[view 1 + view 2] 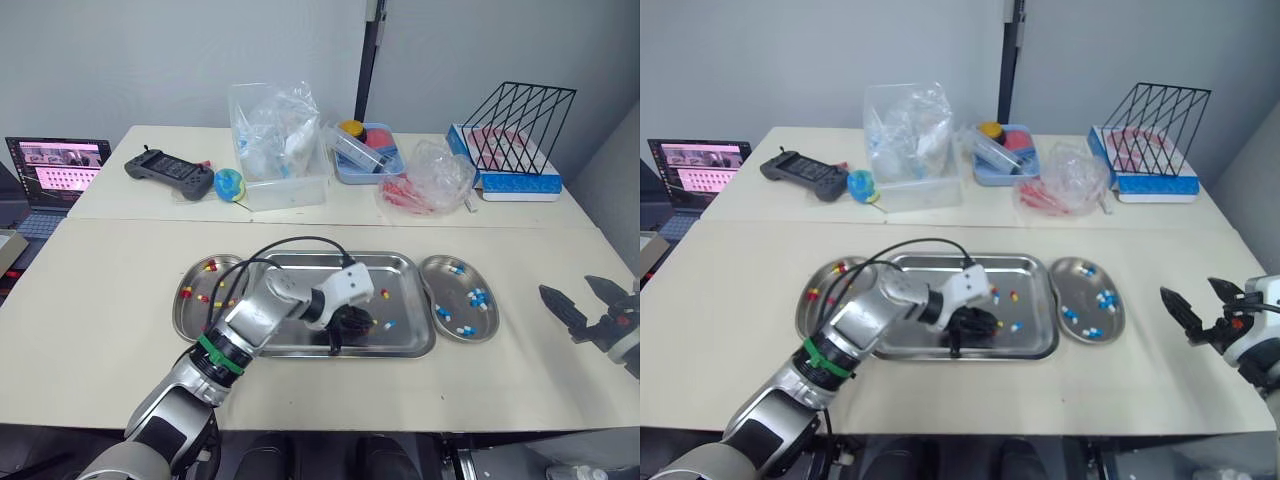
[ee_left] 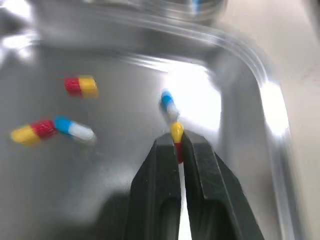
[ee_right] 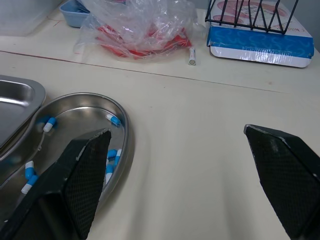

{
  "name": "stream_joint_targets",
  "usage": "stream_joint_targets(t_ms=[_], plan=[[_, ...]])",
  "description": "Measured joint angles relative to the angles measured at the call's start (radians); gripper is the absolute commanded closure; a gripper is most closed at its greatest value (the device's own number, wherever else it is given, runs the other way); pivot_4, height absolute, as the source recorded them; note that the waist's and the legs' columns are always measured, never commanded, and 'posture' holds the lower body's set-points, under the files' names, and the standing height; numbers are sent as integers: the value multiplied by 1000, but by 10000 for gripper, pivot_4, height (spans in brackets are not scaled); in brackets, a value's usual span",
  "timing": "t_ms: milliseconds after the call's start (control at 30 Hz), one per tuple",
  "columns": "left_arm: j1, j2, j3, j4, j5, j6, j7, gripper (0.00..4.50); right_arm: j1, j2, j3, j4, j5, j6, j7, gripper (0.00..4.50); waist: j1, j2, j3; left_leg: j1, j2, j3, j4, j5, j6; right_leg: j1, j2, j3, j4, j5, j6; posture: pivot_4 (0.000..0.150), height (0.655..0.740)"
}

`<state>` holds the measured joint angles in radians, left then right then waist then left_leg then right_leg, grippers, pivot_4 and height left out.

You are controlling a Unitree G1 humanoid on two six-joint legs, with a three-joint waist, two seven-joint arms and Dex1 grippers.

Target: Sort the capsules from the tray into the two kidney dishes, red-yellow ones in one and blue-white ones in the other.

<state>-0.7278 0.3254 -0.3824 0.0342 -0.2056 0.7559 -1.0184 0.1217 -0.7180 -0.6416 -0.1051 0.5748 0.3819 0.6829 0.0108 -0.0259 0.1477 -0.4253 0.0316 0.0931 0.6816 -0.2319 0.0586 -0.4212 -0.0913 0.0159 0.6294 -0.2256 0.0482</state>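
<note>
The red-yellow capsule (image 2: 176, 135) is pinched between the jaws of the left gripper (image 2: 177, 145), and the fingers (image 2: 155, 170) hide most of its red half. Beyond the jaws, the tray (image 2: 250, 75) rim is blurred. Past it, the blue-white kidney dish (image 2: 195, 5) is blurred and cut off by the edge. Beside one jaw of the right gripper (image 3: 177, 131), that dish is also cut off.

The left gripper (image 1: 345, 328) is raised above the tray (image 1: 395, 275) — fingers apparently together — while the right gripper (image 1: 566, 286) hangs spread open beyond the blue-white dish (image 1: 438, 285).
</note>
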Motion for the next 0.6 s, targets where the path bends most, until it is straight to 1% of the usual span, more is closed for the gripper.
stream_joint_targets(t_ms=[67,133,200,300,400,467,533,600], plan=[[-44,63,98,-21,-49,29,-15,44260,-7,-1,-1,4,11,0,17,0,-2,1,0,1,0,0,-1,0,0,0,0,0,0,0,0,1500,7400],[-51,124,170,-32,-80,30,-34,44260,-11,-3,-3,8,27,2,36,0,-7,2,-1,1,0,0,-2,0,0,1,0,0,-1,0,0,1500,7400],[-17,204,250,-32,-124,3,-78,44260,-24,-14,0,19,37,14,59,0,-13,3,-1,2,0,1,-2,0,0,0,0,0,0,0,0,1500,7400],[37,289,327,-21,-165,-36,-138,44260,-33,-37,1,36,37,24,83,0,-13,2,-1,1,0,1,-2,0,0,1,0,0,0,0,-1,1500,7400],[102,425,375,21,-159,-118,-187,44260,-76,-55,19,62,38,37,122,0,-13,2,-1,2,0,1,-2,0,0,1,0,0,-1,0,-1,1500,7400],[162,494,446,94,-159,-154,-205,44260,-91,-81,30,92,38,41,150,0,-16,2,-1,2,1,2,-2,0,0,0,0,0,0,-1,-1,1500,7400],[225,531,476,135,-151,-199,-217,44260,-107,-97,40,119,37,48,171,0,-16,2,-1,2,1,2,-2,0,0,1,-1,-1,-1,-1,-1,1500,7400],[259,533,473,154,-149,-230,-221,44260,-117,-98,54,124,37,62,189,0,-3,2,-1,1,1,2,-1,0,0,1,-1,-2,-1,-1,-1,1500,7400]])
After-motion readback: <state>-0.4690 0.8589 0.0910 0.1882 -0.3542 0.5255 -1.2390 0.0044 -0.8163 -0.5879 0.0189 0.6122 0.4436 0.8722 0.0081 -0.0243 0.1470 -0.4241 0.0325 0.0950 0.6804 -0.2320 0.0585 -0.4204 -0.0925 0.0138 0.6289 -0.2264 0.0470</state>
